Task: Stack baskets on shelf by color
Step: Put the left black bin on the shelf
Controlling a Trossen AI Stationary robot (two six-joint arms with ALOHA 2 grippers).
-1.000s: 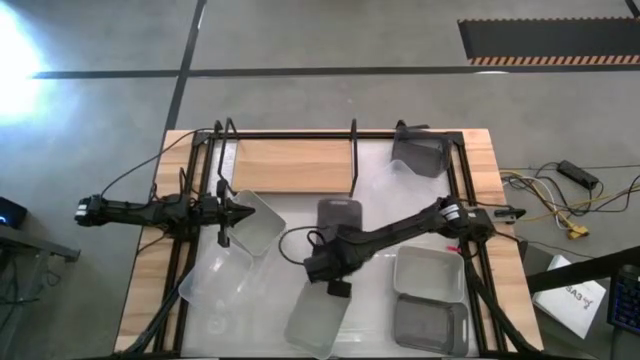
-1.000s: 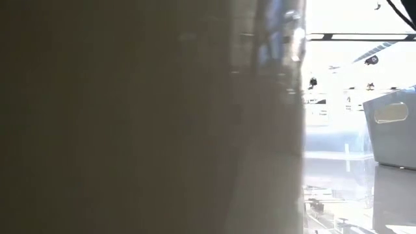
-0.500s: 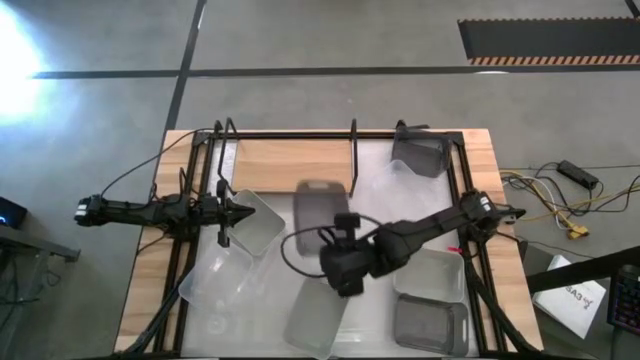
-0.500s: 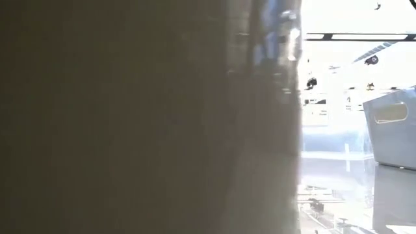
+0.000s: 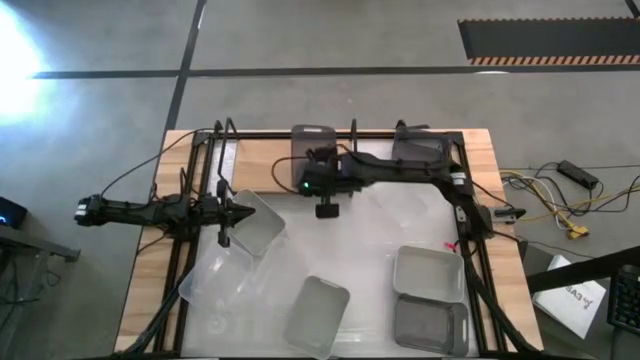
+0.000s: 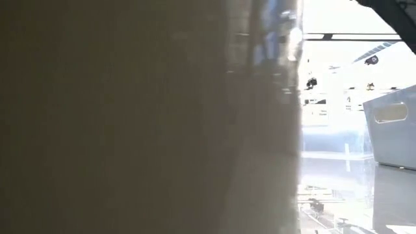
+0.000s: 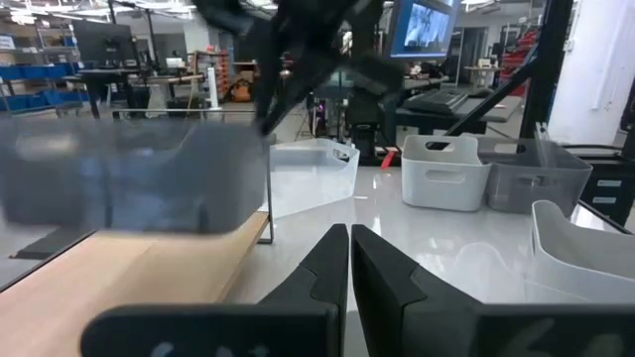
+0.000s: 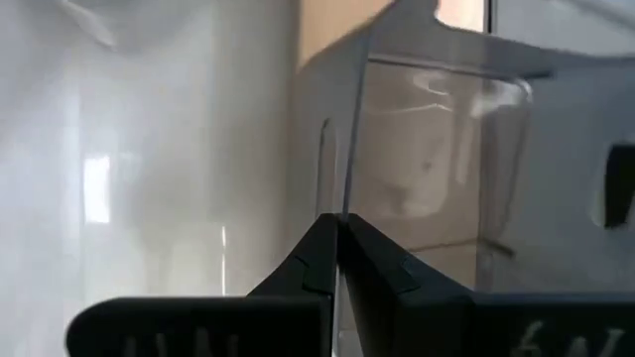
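Mostly undone: the shelf [image 5: 290, 165], a pale wood plank with black wire uprights at 12 o'clock of the table [image 5: 140, 300], has no basket set down on it; 1 dark grey basket [image 5: 420, 155] stands off it, past its 3 o'clock end. The right gripper [image 5: 322, 172] is clamped on the wall of a second dark grey basket [image 5: 312, 140], carried over the shelf's middle and, by the left wrist view, hanging above the plank, not set down. Judged step: place it on the shelf.

Left to sort, all on the white glossy tabletop:
- 1 clear basket at 8 o'clock [image 5: 222, 282], 1 whitish basket at 10 o'clock [image 5: 255, 222], 1 clear basket and the other dark grey one at 1 o'clock
- 1 whitish basket [image 5: 318, 315] at 6 o'clock, lying askew
- 1 whitish basket [image 5: 428, 272] and 1 grey basket [image 5: 430, 325] at 4 to 5 o'clock, touching

The left gripper [image 5: 240, 210] waits at 9 o'clock, jaws pressed together, holding nothing

Baskets are smooth moulded plastic, rectangular, tapered sides, rounded corners, cut-out handles; clear ones glare, rims hard to trace
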